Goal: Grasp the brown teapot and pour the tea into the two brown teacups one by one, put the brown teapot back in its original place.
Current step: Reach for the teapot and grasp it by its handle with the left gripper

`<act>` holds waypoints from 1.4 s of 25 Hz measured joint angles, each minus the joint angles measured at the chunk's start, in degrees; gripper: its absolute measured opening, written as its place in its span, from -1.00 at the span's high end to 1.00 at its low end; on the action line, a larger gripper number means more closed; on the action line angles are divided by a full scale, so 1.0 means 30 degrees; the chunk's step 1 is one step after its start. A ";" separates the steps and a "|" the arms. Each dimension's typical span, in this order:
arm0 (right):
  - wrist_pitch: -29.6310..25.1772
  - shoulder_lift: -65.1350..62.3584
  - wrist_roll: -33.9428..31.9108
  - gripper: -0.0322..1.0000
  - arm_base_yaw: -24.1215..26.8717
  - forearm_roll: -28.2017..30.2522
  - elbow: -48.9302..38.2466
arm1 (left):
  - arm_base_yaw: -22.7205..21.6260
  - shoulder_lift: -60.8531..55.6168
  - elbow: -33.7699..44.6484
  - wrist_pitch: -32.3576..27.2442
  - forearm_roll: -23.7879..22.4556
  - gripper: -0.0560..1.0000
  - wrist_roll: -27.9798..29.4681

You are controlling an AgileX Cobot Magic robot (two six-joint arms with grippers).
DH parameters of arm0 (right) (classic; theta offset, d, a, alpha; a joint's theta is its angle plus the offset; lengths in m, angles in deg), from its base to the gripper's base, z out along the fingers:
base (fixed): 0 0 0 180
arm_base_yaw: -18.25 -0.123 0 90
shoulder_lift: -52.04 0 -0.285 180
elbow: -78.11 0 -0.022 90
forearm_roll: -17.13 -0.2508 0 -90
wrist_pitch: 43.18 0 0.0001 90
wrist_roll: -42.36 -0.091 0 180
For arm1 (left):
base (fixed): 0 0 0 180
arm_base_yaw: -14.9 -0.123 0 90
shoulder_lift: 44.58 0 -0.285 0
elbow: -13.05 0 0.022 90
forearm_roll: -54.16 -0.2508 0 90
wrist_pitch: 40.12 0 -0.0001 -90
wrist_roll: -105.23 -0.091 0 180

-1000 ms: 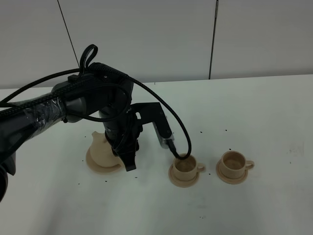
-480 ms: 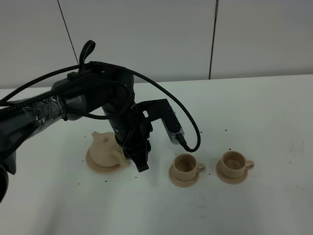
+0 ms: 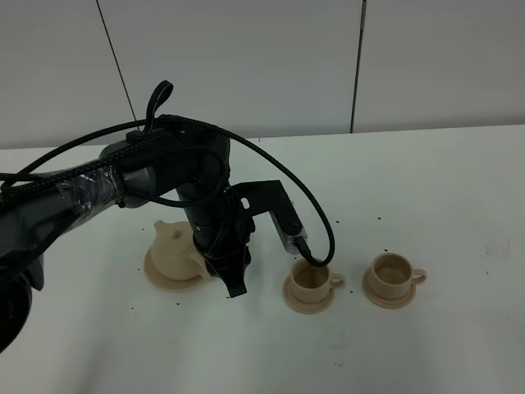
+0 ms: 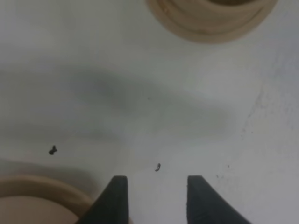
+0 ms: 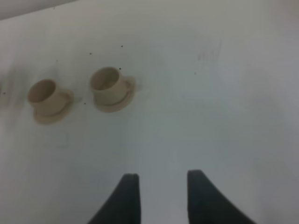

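Observation:
The brown teapot [image 3: 174, 245] stands upright on its wide saucer [image 3: 164, 281], the original place, at the left of the white table. Just right of it my left gripper [image 3: 234, 286] points down at the table, open and empty. In the left wrist view its gripper [image 4: 156, 198] hangs over bare table, between the wide saucer's rim [image 4: 46, 186] and a cup's saucer [image 4: 210, 23]. Two brown teacups [image 3: 312, 281] [image 3: 392, 273] sit on small saucers to the right. The tea is hidden. My right gripper [image 5: 161, 196] is open, well away from the teacups [image 5: 44, 95] [image 5: 108, 83].
The left arm's black cable [image 3: 316, 234] loops down close to the nearer cup. Small dark specks [image 3: 349, 289] dot the table [image 3: 459, 205] around the cups. A pale wall stands behind the table.
The left gripper swung right, off the teapot, then settled a little lower beside it. The teapot's lid and body now show fully on the saucer. The cups stayed put.

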 joint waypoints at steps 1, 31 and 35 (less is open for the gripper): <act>0.0000 0.0000 0.0000 0.46 0.0000 0.0000 0.0000 | 0.0000 0.0000 0.0000 -0.0026 0.0000 0.19 0.0000; 0.0000 0.0000 0.0000 0.46 0.0000 0.0000 0.0000 | -0.0934 0.0000 0.0000 -0.2453 -0.0799 0.29 0.0767; 0.0000 0.0000 0.0000 0.46 0.0000 0.0000 0.0000 | -0.1065 0.0000 0.0000 -0.2739 -0.0841 0.32 0.0803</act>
